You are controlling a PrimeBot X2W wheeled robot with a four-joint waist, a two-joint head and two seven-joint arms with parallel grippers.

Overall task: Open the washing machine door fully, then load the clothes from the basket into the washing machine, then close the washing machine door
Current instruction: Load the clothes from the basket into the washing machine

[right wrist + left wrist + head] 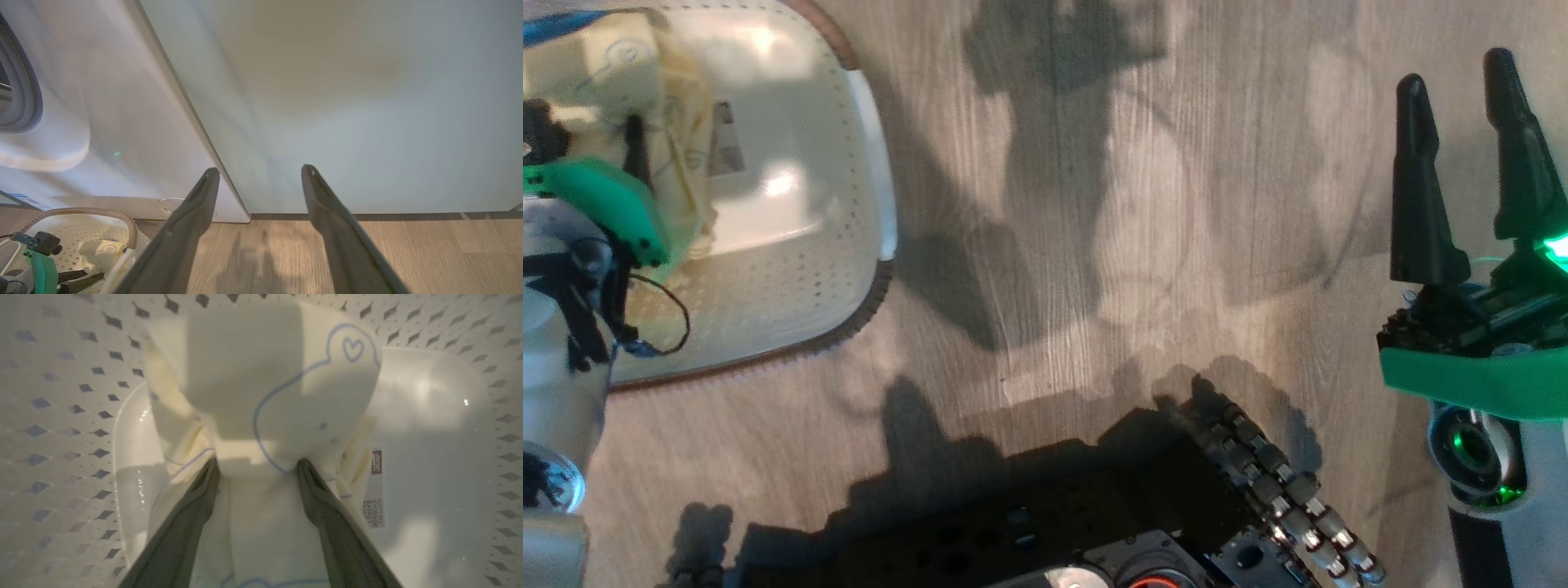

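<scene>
The cream basket (792, 269) stands on the floor at the upper left of the head view, with pale yellow clothes (678, 122) in it. My left gripper (257, 463) is down inside the basket (61, 416), open, both fingertips pressed onto the clothes (278, 396), a strip of cloth lying between them. My right gripper (1455, 73) hangs open and empty at the right, above bare floor. In the right wrist view the right gripper (260, 170) faces the pale green panel right of the white washing machine (122, 102), whose grey gasket (28, 102) shows at the far left. The washing machine door is out of view.
A pale green cabinet panel (347, 102) stands right of the washer. My dark wheeled base (1045, 514) fills the bottom of the head view. Wood floor (1135, 204) lies between basket and right arm. The basket (81, 212) sits close to the washer's front.
</scene>
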